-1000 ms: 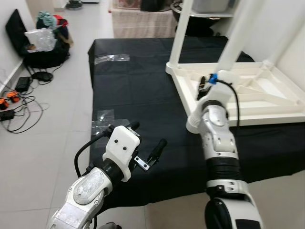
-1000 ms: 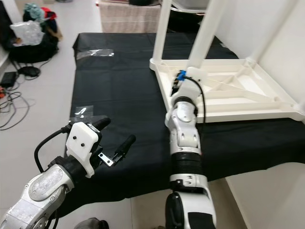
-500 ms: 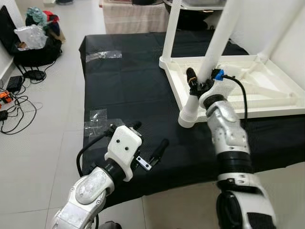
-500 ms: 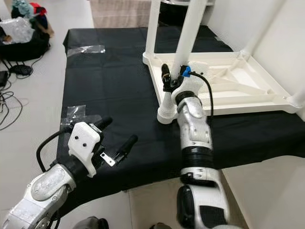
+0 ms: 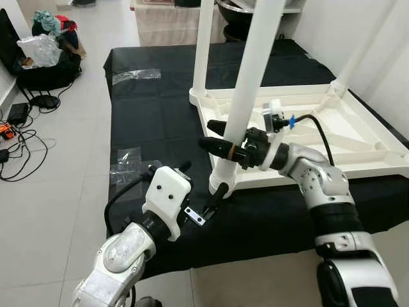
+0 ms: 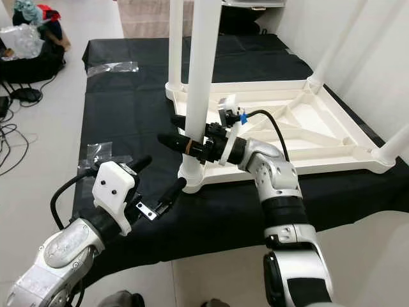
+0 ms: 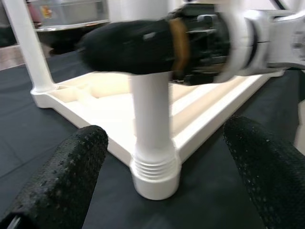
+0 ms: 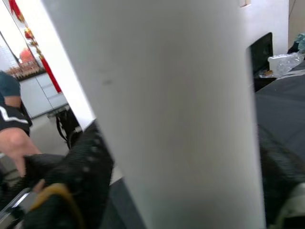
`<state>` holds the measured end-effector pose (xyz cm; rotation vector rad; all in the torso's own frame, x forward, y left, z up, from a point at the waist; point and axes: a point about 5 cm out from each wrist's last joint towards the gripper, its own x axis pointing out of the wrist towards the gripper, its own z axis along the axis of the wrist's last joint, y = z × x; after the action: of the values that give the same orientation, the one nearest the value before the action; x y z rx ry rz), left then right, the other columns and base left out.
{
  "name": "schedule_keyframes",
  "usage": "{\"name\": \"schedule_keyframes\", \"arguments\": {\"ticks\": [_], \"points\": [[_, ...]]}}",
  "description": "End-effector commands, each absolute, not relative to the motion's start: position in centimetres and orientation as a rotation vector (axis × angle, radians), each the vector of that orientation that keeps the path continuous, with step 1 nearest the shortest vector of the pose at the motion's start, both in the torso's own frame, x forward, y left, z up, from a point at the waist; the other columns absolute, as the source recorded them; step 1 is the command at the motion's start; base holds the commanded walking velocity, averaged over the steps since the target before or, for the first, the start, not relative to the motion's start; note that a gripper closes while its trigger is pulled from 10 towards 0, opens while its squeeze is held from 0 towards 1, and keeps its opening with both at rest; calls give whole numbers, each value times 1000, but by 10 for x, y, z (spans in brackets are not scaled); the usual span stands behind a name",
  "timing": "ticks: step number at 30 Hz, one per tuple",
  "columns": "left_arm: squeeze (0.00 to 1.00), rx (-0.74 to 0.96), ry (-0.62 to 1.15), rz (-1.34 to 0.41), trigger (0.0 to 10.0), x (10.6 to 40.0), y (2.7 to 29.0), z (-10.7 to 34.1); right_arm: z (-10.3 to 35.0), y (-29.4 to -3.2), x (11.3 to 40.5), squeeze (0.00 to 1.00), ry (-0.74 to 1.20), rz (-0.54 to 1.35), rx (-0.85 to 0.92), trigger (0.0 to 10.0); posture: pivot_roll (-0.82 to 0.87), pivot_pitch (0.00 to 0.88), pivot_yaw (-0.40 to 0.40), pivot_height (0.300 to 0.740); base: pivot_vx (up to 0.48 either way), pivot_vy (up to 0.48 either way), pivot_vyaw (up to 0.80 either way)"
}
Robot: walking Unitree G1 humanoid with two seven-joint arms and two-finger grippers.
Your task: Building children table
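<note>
An upside-down white table (image 5: pixel 332 128) lies on a black cloth (image 5: pixel 160 115). The right gripper (image 5: pixel 229 142) clasps the near table leg (image 5: pixel 246 96). The left gripper (image 7: pixel 162 143) hovers wide open; its wrist camera shows the leg's threaded base (image 7: pixel 155 174).

Right eye view. An upturned white plastic children's table (image 6: pixel 300 128) rests on a black cloth-covered surface (image 6: pixel 134 102), its ribbed underside facing up. The right gripper (image 6: pixel 181 132) closes its two black fingers around a white cylindrical table leg (image 6: pixel 199 77) standing upright in the near corner socket, just above the ribbed collar. A second white leg (image 6: pixel 175 45) stands at the far corner. The left gripper (image 6: pixel 156 185), fingers apart, hovers low over the cloth, one fingertip just beside the leg's base. Clear plastic wrappers (image 6: pixel 102 152) lie on the cloth. Pale tiled floor (image 6: pixel 32 160) lies to the left.
</note>
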<state>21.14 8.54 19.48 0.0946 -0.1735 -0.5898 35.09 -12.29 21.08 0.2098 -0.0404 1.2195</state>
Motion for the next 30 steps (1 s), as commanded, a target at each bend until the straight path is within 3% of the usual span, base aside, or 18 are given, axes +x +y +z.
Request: {"name": "schedule_keyframes", "arguments": {"ticks": [1,2,16,17,19,20,21,27,28,29,30], "points": [[0,101,-162,-592,10000,210,86,193,208,-117,356,0,-28,1200,181,3569,92,77,-82,740,0,0,0],[0,102,-162,-589,10000,210,86,193,207,-115,362,0,-27,1120,161,0,93,75,-82,740,0,0,0],[0,106,-160,-594,10000,212,85,191,212,-154,381,0,-107,326,115,0,80,76,-78,740,0,0,0],[0,106,-159,-594,10000,213,85,190,205,-166,377,0,-95,25,92,0,74,75,-80,740,0,0,0],[0,105,-158,-589,10000,213,86,190,200,-174,368,0,-88,-194,86,0,74,75,-80,740,0,0,0],[0,105,-158,-589,10000,213,86,190,200,-174,368,0,-88,-194,86,0,74,75,-80,740,0,0,0],[0,104,-156,-586,10000,213,86,189,199,-176,359,0,-88,-346,104,0,75,75,-79,740,0,0,0],[0,103,-154,-589,10000,212,85,189,193,-160,354,0,-51,-375,134,0,76,73,-79,740,0,0,0],[0,102,-152,-590,10000,212,85,189,193,-151,355,0,-54,-335,147,4667,74,72,-79,740,0,0,0],[0,102,-152,-590,10000,212,85,189,193,-151,355,0,-54,-335,147,4667,74,72,-79,740,0,0,0],[0,103,-152,-589,10000,213,85,189,195,-141,357,0,-66,-278,159,10000,75,72,-81,740,0,0,0]]}}
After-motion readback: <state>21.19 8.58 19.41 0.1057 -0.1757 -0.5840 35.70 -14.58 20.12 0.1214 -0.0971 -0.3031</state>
